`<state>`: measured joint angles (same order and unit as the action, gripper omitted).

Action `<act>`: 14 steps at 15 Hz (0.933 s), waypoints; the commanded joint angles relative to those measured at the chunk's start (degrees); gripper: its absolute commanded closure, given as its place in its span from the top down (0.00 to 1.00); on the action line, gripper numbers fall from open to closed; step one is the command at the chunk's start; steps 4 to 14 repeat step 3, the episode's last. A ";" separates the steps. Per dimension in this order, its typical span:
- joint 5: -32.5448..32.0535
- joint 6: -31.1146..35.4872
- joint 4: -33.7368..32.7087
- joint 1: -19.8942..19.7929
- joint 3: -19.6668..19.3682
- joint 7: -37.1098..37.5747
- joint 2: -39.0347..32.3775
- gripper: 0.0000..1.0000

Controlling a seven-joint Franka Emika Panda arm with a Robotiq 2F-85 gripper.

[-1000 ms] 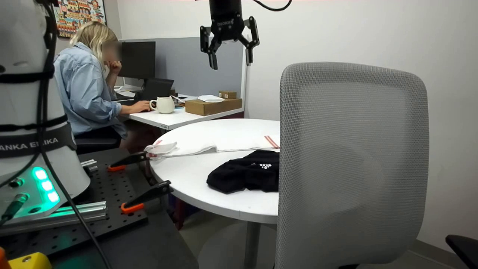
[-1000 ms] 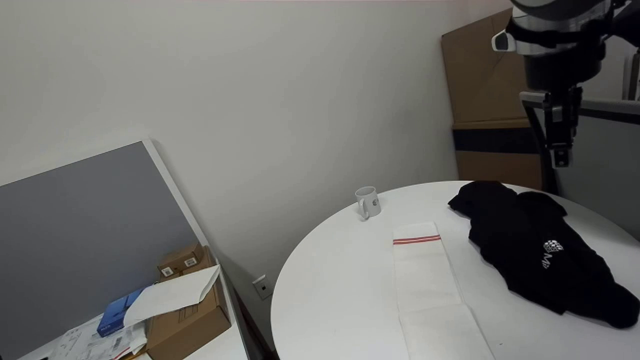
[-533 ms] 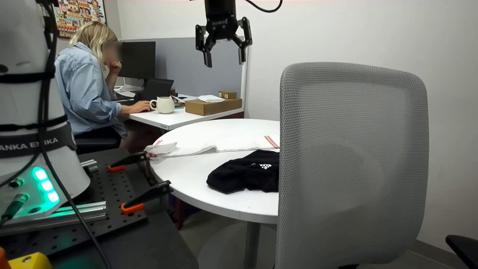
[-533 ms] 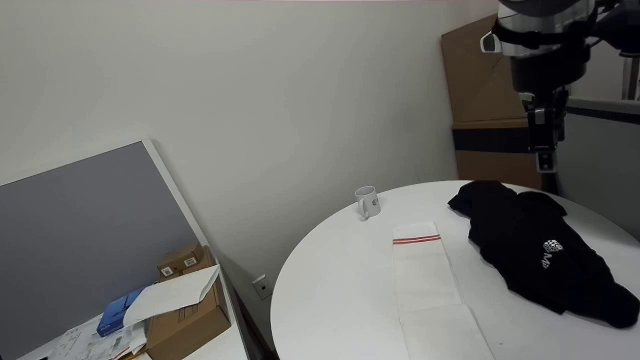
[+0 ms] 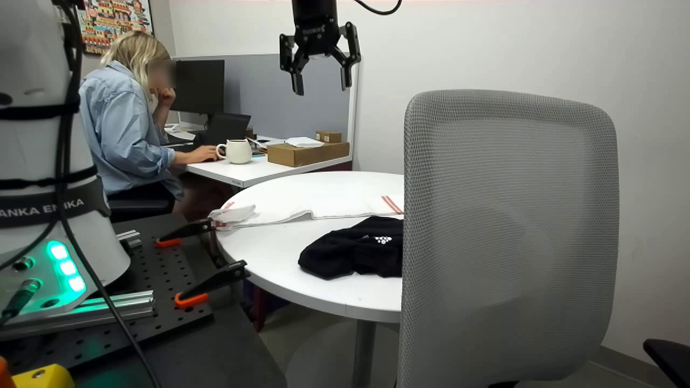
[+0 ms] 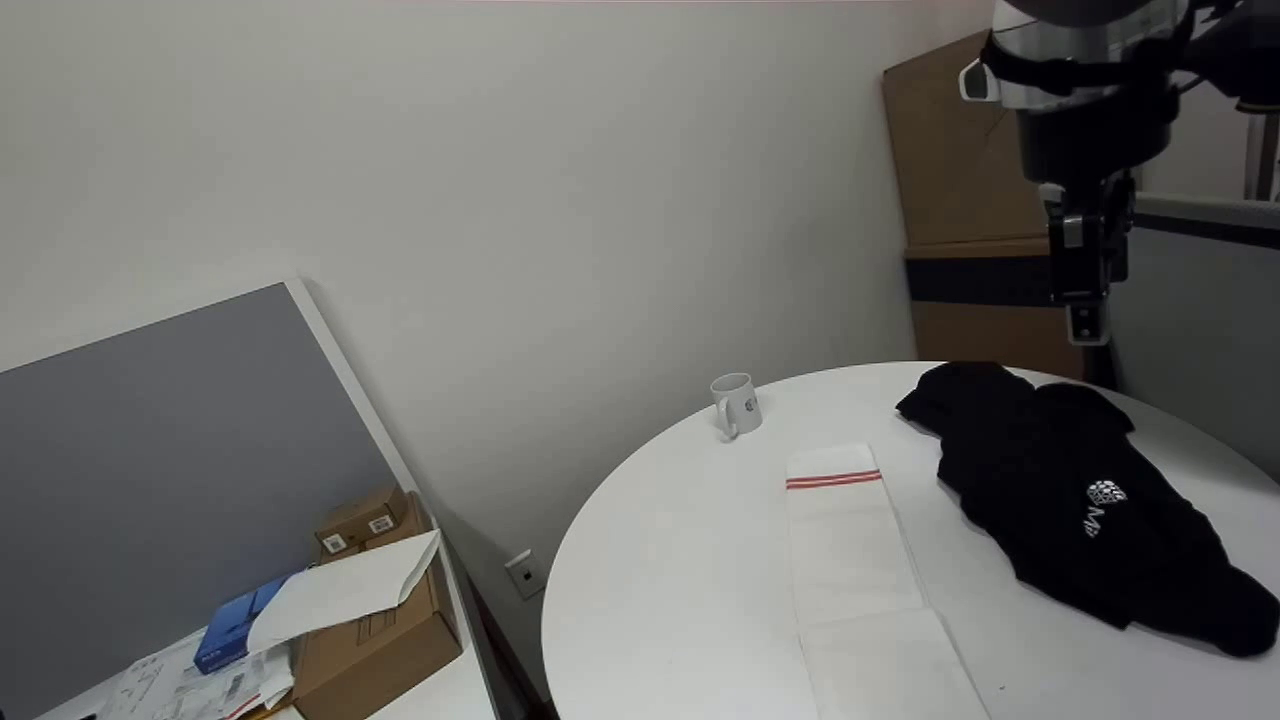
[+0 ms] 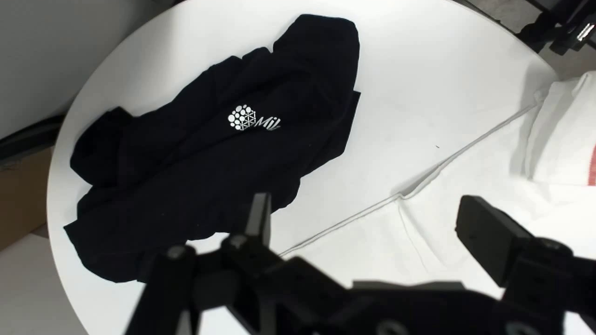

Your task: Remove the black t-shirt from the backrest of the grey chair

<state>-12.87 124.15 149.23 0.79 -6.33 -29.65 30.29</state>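
One black t-shirt [image 7: 209, 153] lies in loose folds on the round white table [image 6: 660, 580], white print facing up, apart from the backrest [image 5: 509, 215] of the grey chair [image 5: 501, 334]. In an exterior view the backrest hides part of the t-shirt; the wrist view shows most of its outline. In both exterior views the gripper [image 5: 322, 89] hangs above the table, clear of the t-shirt; its two fingers [image 5: 346, 78] point down and stand well apart, with a wide gap between the tips. Beside the t-shirt, separated by a strip of tabletop, lies a long white cloth [image 6: 860, 560] with red stripes; one end is flat, the other bunched at the table edge. A light-coloured mug [image 6: 740, 405] stands upright near the rim and near the flat end of the cloth. Past the table, a white desk [image 5: 259, 171] carries a white mug [image 5: 238, 151], cardboard boxes [image 5: 307, 154] and a monitor [image 5: 199, 86]; a person [image 5: 126, 124] in a light blue shirt is seated at it. The robot base [image 5: 29, 156] is mounted on a dark perforated plate [image 5: 161, 264], and two clamps [image 5: 215, 281] with orange parts are fixed at the plate's edge, near the table.
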 commanded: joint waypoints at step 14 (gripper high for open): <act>-0.17 -0.17 -0.08 0.34 -0.29 0.21 0.02 1.00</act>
